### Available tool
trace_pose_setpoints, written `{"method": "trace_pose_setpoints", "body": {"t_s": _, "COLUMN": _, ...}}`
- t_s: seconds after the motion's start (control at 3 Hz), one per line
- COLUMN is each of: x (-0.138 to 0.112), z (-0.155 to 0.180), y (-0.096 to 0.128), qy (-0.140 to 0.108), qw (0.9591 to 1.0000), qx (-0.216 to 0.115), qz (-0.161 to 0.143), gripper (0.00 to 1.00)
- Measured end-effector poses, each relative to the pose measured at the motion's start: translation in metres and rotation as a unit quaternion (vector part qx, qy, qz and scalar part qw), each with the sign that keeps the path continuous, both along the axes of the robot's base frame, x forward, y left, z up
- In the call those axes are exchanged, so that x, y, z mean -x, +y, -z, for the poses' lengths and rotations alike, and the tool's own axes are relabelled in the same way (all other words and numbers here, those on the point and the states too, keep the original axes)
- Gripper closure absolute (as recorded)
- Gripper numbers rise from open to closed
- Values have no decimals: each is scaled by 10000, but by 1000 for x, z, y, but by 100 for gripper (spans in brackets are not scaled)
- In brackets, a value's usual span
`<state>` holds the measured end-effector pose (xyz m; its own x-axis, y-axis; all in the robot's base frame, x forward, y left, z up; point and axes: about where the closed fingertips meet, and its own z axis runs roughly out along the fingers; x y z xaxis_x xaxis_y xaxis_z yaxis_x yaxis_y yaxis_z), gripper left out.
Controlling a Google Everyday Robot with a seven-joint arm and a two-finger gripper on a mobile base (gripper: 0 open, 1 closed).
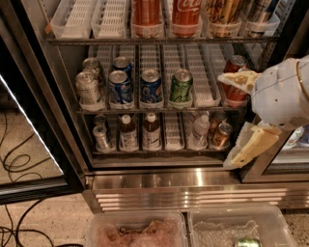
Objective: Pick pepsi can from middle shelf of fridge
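Observation:
The fridge (159,181) stands open in the camera view. On its middle shelf (159,110) two blue pepsi cans (150,87) stand side by side at the front, with a third behind the left one. A green can (181,86) is just right of them, silver cans (88,89) are at the left end, and red cans (235,94) at the right end. My gripper (243,115) hangs at the right side of the fridge opening, open and holding nothing. Its upper finger (235,79) is in front of the red cans, well right of the pepsi cans.
Tall cans stand in the rack above, and small bottles (150,132) in the rack below. The glass door (29,144) swings out at the left, with cables (14,164) on the floor. Two clear plastic bins (188,231) sit below the steel base.

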<state>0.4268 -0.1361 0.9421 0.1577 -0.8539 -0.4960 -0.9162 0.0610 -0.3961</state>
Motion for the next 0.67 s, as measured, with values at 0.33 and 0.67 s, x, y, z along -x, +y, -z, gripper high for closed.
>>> {"method": "trace_pose_setpoints", "body": {"t_s": 0.33, "x": -12, "z": 5, "y": 25, "qy": -251, "qw": 9947, "qx": -943, "qz": 320, "gripper": 0}}
{"method": "trace_pose_setpoints", "body": {"t_s": 0.67, "x": -21, "z": -16, "y": 37, "qy": -436, "qw": 9874, "qx": -1429, "qz": 520, "gripper": 0}}
